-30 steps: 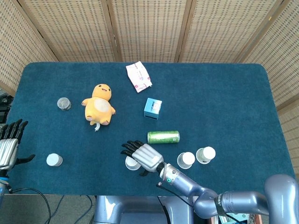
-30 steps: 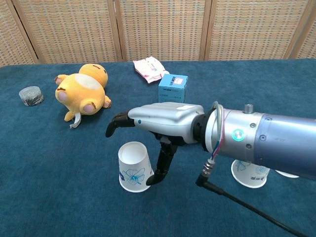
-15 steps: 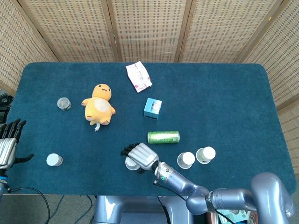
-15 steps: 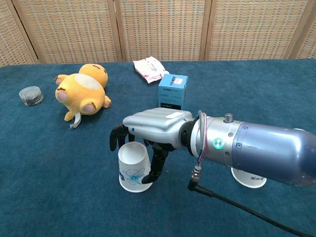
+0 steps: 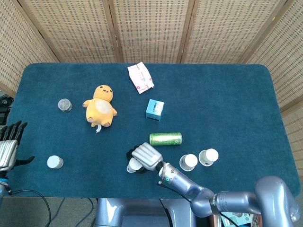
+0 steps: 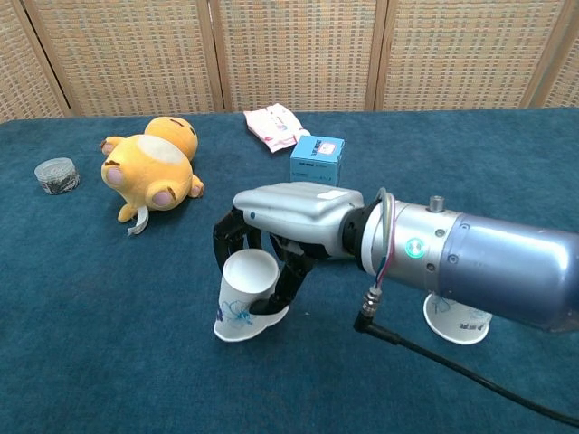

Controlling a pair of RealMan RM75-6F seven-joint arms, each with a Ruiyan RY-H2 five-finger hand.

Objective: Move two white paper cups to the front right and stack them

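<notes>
- The paper cup sits upside down near the front edge of the blue counter, left of centre; it is now tipped, its rim lifting off the cloth on one side, where half a second ago it stood flat.
- The right hand has closed on it: fingers wrap the far side and the thumb presses the near wall, so the cup is grasped, no longer merely straddled.
- That tilt suggests the lift is just beginning; the carry to the front right is not yet done.
- Two more white cups and stand upturned to the right, just beside each other, a likely place for stacking.
- A short white roll or tub rests far left near the left hand, which hangs off the counter edge, fingers spread, holding nothing.
- Further out: green can, blue box, yellow plush.
</notes>
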